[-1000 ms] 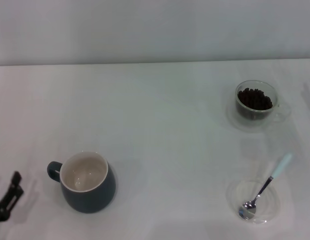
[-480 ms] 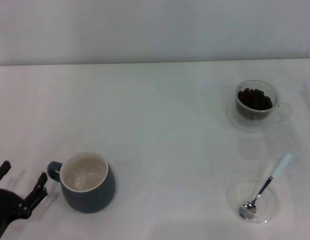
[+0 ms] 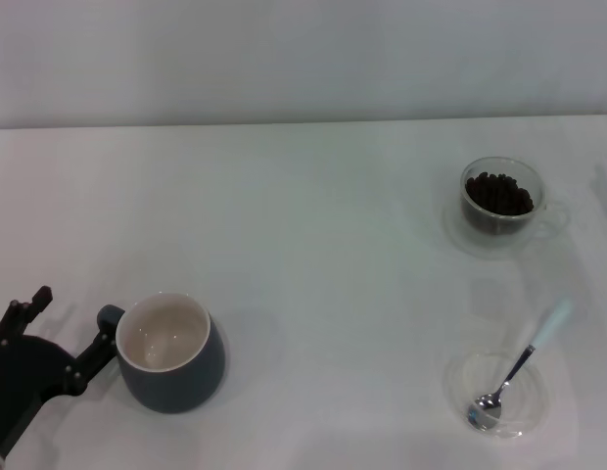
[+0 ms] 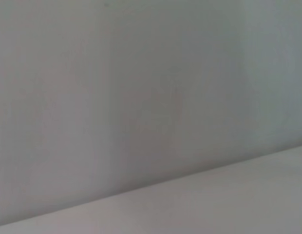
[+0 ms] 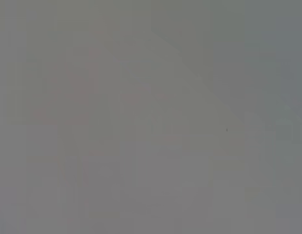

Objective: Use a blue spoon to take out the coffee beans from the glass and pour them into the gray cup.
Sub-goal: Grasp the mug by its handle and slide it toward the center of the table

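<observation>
In the head view the gray cup (image 3: pixel 170 353) stands at the front left, cream-white inside and holding nothing, its handle toward my left gripper (image 3: pixel 71 318). That gripper is open and right next to the handle; one finger (image 3: pixel 98 345) is at or touching it. The glass (image 3: pixel 501 196) with the coffee beans (image 3: pixel 498 194) stands at the far right. The blue spoon (image 3: pixel 525 359) lies at the front right, its metal bowl resting in a flat clear dish. My right gripper is out of view. Both wrist views show only plain pale surfaces.
The flat clear dish (image 3: pixel 528 416) under the spoon sits near the table's front right. The table's far edge meets a pale wall (image 3: pixel 303 59). A wide stretch of white tabletop (image 3: pixel 333 294) lies between the cup and the glass.
My left gripper has come up from the front left corner, still open, to beside the cup's handle. The cup has shifted slightly away. Spoon and glass have not moved.
</observation>
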Controlling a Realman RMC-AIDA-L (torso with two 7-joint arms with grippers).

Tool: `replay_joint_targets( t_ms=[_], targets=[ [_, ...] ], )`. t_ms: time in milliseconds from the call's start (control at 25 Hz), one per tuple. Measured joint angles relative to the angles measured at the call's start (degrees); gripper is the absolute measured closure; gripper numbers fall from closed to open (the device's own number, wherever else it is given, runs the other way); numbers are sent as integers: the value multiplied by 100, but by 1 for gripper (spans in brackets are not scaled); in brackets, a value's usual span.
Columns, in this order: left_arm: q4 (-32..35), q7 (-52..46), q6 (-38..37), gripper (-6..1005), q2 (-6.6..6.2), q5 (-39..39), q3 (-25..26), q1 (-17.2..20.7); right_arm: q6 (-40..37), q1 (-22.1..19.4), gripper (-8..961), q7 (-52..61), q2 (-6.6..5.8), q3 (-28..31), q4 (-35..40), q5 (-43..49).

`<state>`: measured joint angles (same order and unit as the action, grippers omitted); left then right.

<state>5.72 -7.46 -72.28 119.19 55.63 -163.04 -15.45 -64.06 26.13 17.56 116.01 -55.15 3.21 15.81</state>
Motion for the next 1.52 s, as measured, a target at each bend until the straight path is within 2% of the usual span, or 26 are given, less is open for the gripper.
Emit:
replay_joint_targets(
  t_ms=[440, 560, 800, 1200, 1440, 1520],
  targets=[
    [0, 34, 494, 128, 1, -14, 0, -315, -9, -3, 83, 2, 0, 13, 19, 1],
    [17, 227, 497, 267, 15, -11, 0, -320, -11, -3, 83, 2, 0, 13, 33, 1],
    [52, 426, 566, 471, 27, -19, 0, -403, -7, 15, 83, 2, 0, 13, 38, 1],
    [233, 508, 729, 711, 41, -1, 0, -565, 9, 38, 83, 2, -9, 13, 40, 0],
    [404, 519, 875, 920, 49, 23, 7, -732, 20, 49, 83, 2, -9, 13, 40, -8],
    [437, 522, 919, 920, 51, 18, 8, -764, 22, 49, 83, 2, -9, 13, 40, -8]
  ],
)
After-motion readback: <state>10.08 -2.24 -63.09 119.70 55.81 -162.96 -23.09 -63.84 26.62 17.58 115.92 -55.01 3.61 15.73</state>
